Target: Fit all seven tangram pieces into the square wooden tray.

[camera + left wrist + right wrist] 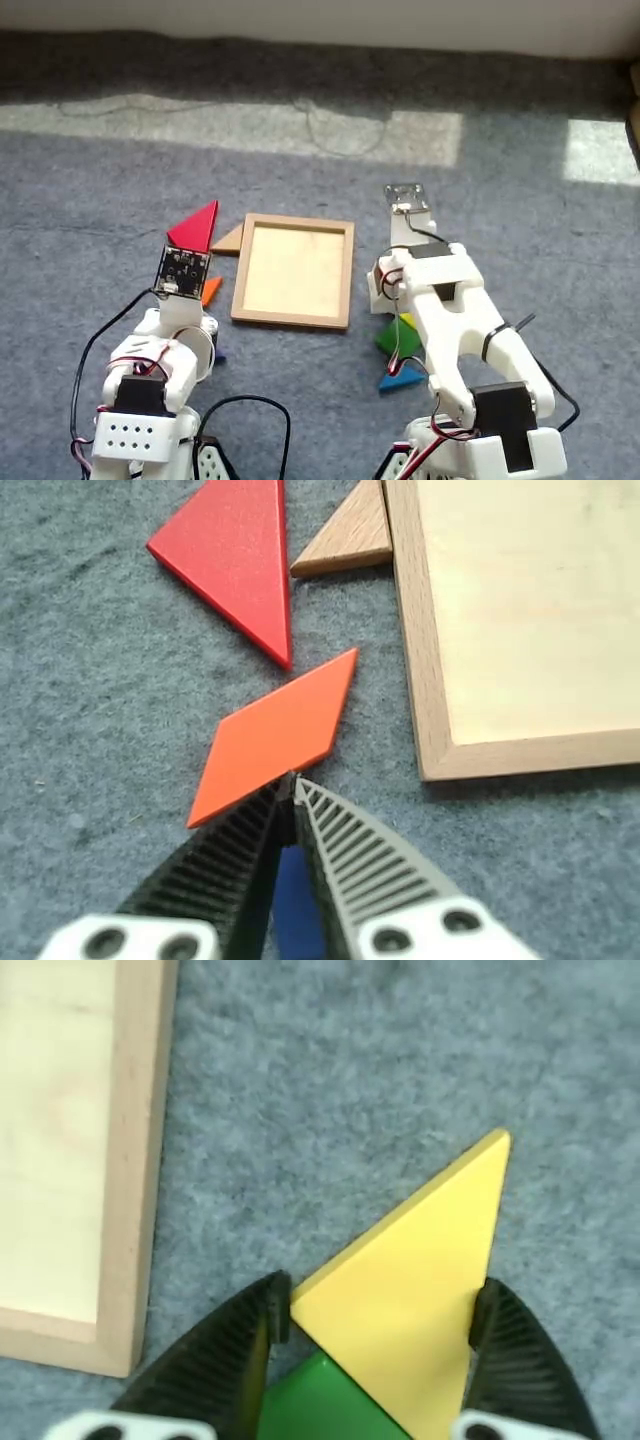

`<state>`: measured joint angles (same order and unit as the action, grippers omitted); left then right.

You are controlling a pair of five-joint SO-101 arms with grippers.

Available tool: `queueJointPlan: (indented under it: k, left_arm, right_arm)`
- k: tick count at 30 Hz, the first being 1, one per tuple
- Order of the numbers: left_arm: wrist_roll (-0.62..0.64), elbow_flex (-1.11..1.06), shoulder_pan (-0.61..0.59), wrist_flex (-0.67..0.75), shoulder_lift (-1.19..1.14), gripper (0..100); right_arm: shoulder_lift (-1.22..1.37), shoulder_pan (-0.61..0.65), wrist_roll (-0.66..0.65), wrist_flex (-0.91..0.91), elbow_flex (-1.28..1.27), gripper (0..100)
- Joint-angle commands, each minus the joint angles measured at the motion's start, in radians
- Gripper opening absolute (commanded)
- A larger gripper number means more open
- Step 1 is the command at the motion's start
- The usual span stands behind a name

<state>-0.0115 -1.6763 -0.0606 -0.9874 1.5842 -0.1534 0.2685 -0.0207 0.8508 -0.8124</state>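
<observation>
Saw pale, matt, bare wood with faint grain in the tray (420,680) and the small plain triangle (350,535). Noted smooth, painted, faintly sheeny faces on the red triangle (240,550), orange parallelogram (275,735), yellow triangle (420,1270) and green piece (320,1405). Found ribbed matt plastic on the left fingers (220,865). Made out fuzzy, napped grey cloth over the desk (350,1060).
</observation>
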Motion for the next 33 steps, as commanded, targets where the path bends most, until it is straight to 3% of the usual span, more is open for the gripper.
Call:
queueJointPlan:
  k: [1, 18, 24, 30, 33]
  left_arm:
    - [0.006, -0.027, -0.010, -0.006, 0.008, 1]
    - [0.006, -0.027, -0.010, -0.006, 0.008, 1]
    - [0.006, -0.027, -0.010, -0.006, 0.008, 1]
    - [0.006, -0.027, -0.010, -0.006, 0.008, 1]
    - [0.006, -0.027, -0.010, -0.006, 0.008, 1]
  right_arm:
    - [-0.004, -0.008, 0.006, -0.013, 0.042, 22.5]
    - [-0.016, -0.008, 0.006, 0.113, 0.133, 22.4]
    - [-0.016, -0.001, 0.012, 0.245, 0.306, 22.4]
    - [-0.015, 0.084, 0.018, 0.320, 0.455, 22.4]
    - [-0.007, 0.124, 0.095, 0.321, 0.479, 22.4]
